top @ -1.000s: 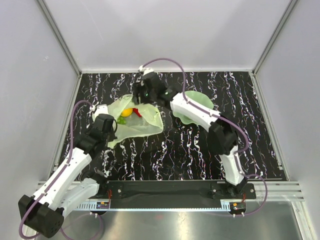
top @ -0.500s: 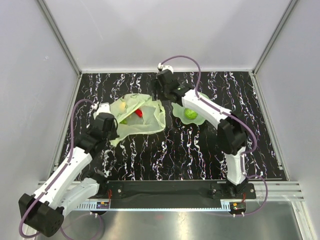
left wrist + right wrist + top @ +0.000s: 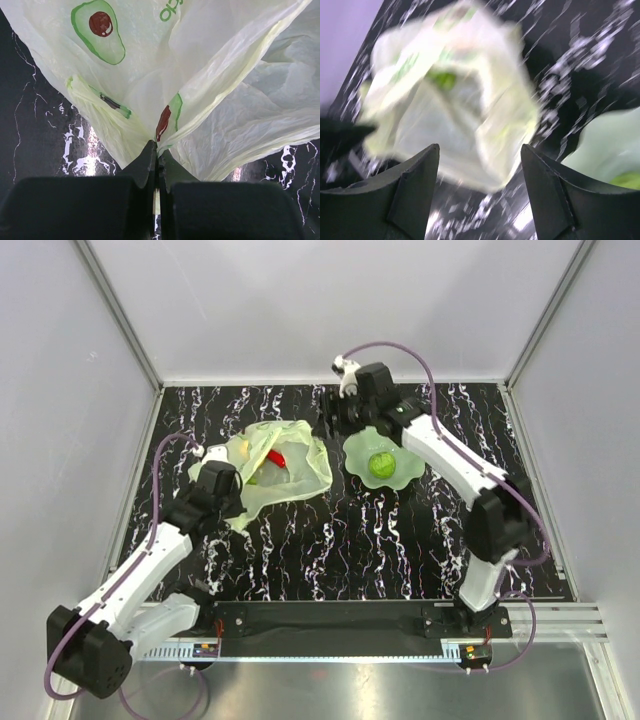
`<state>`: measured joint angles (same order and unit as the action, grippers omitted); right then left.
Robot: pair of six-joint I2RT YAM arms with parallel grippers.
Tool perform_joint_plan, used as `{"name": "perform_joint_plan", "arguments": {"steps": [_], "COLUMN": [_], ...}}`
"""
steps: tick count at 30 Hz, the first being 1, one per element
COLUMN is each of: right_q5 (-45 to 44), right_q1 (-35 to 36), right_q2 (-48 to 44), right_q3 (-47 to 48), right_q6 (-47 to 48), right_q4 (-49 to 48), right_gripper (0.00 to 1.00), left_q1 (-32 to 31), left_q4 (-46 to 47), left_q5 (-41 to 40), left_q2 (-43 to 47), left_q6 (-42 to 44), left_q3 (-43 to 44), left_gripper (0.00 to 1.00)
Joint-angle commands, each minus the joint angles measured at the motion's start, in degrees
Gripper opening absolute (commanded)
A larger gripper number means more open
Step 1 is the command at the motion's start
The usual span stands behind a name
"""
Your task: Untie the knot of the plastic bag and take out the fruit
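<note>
The pale yellow-green plastic bag [image 3: 290, 472] lies crumpled at mid-left with its mouth loose; no knot shows. A long red fruit [image 3: 277, 457] lies inside it, with a green piece [image 3: 251, 478] beside it. A round green fruit [image 3: 380, 463] sits on the green wavy dish [image 3: 402, 475]. My left gripper [image 3: 236, 506] is shut on the bag's near-left edge, and the left wrist view shows film [image 3: 165, 125] pinched between the closed jaws of that gripper [image 3: 158, 150]. My right gripper [image 3: 323, 423] hovers open and empty between bag and dish. Its wrist view is blurred, with the gripper [image 3: 480, 147] above the bag [image 3: 455, 100].
The black marbled tabletop [image 3: 380, 540] is ringed by pale walls with metal rails at its edges. The dish [image 3: 612, 145] shows at the right wrist view's lower right with the green fruit [image 3: 627, 180] on it. Both arm bases stand at the near edge.
My right gripper left the bag's mouth and swung right; the round green fruit now lies on the dish. The bag shifted and opened a little. My left gripper kept its hold.
</note>
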<state>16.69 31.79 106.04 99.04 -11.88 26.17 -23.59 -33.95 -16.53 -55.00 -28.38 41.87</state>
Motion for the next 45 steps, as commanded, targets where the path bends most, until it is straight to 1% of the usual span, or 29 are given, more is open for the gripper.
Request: {"name": "perform_joint_plan", "arguments": {"steps": [1, 2, 3, 4, 8, 9, 11, 12, 15, 16, 17, 19, 22, 25, 27, 28, 29, 33, 34, 35, 36, 37, 38, 40, 41, 45], "right_q5": [12.3, 12.8, 12.8, 12.5, 8.0, 5.3, 2.7, 0.0, -1.7, -1.4, -0.5, -0.3, -0.2, -4.5, -9.3, -10.5, -11.4, -13.5, -14.5, -18.1, -19.7, -21.3, -24.2, -26.9, -29.3, -32.2], "right_q1": [2.9, 4.2, 5.4, 8.3, 14.5, 15.4, 16.9, 17.1, 17.4, 17.5, 18.2, 19.4, 21.9, 23.1, 23.1, 23.1, 23.1, 23.1, 23.2, 23.2, 23.1, 23.2, 23.1, 23.1, 23.1, 23.1], "right_q2": [-12.9, -16.6, -17.9, -19.6, -20.9, -20.5, -19.1, -18.3, -12.5, -8.2, -6.1, -1.4, 3.4, 6.0, 7.3, 9.4, 10.8, 17.4, 19.4, 20.0, 20.4, 21.2, 21.7, 23.7, 24.3, 27.5], "right_q3": [-12.4, -15.3, -16.1, -16.8, -21.3, -22.0, -23.8, -24.3, -23.1, -21.6, -19.1, -17.6, -16.0, -16.4, -16.1, -15.2, -12.3, -5.0, -3.5, -3.2, -3.2, -3.1, -1.8, 0.2, 2.2, 7.1], "right_q6": [1.1, 1.5, 2.6, 2.9, 2.7, 2.0, 1.6, 0.4, -0.5, -0.5, -0.3, -0.2, -0.7, -2.2, -3.3, -3.2, -3.3, -3.6, -3.6, -3.6, -3.1, -2.1, -0.3, 2.0, 4.0, 7.5], "right_q4": [-8.8, -9.1, -8.3, -8.0, -11.6, -14.7, -18.6, -23.5, -29.5, -29.4, -29.3, -30.4, -32.1, -34.4, -35.3, -34.8, -33.9, -30.0, -30.0, -31.3, -32.4, -33.5, -34.1, -33.9, -33.6, -32.6], "right_gripper": [0.73, 0.73, 0.72, 0.72, 0.70, 0.68, 0.68, 0.68, 0.67, 0.67, 0.66, 0.66, 0.66, 0.67, 0.71, 0.73, 0.74, 0.86, 0.89, 0.90, 0.91, 0.95, 0.97, 1.00, 1.00, 1.00], "left_q1": [0.0, 0.1, 0.1, 0.1, 0.0, 0.0, 0.0, 0.0, 0.1, 0.0, 0.0, 0.2, 0.1, 0.2, 0.1, 0.1, 0.2, 0.2, 0.2, 0.2, 0.2, 0.2, 0.2, 0.3, 0.2, 0.3], "left_q4": [0.7, 0.2, -0.3, -1.1, -1.8, -2.0, -2.5, -2.7, -3.7, -3.9, -4.1, -4.9, -6.3, -6.4, -5.9, -5.9, -5.9, -4.5, -4.0, -3.6, -3.5, -3.5, -3.6, -3.7, -3.6, -2.4], "left_q5": [1.7, 1.7, 1.7, 1.4, 1.4, 1.6, 2.6, 3.1, 3.3, 3.2, 3.0, 1.7, -1.3, -2.4, -2.5, -2.3, -2.0, -0.7, -0.4, -0.3, -0.3, -0.3, -0.3, -0.5, -0.7, 0.6], "left_q2": [2.0, 2.8, 3.2, 3.8, 5.2, 5.0, 4.4, 4.2, 5.0, 6.0, 6.5, 8.0, 9.1, 9.6, 9.1, 8.1, 7.5, 7.4, 8.3, 8.8, 9.1, 9.5, 9.6, 9.5, 9.3, 8.4], "left_q6": [-0.7, -0.6, -0.8, -0.9, -1.7, -1.9, -2.5, -2.8, -4.0, -4.4, -4.9, -5.4, -6.3, -6.6, -6.1, -6.0, -6.0, -8.1, -8.8, -9.0, -9.2, -9.3, -9.3, -8.9, -8.7, -8.5], "left_q3": [1.0, 1.0, 1.0, 0.9, 0.5, 0.5, 0.3, -0.1, -0.8, -0.8, -0.9, -0.4, 1.6, 4.1, 4.4, 4.4, 3.9, 1.0, 0.5, -0.1, -0.3, -0.3, -0.3, 0.3, 0.6, 1.6], "left_gripper": [0.00, 0.00, 0.00, 0.00, 0.00, 0.00, 0.00, 0.00, 0.00, 0.00, 0.00, 0.00, 0.00, 0.00, 0.00, 0.00, 0.00, 0.00, 0.00, 0.00, 0.00, 0.00, 0.00, 0.00, 0.00, 0.00]}}
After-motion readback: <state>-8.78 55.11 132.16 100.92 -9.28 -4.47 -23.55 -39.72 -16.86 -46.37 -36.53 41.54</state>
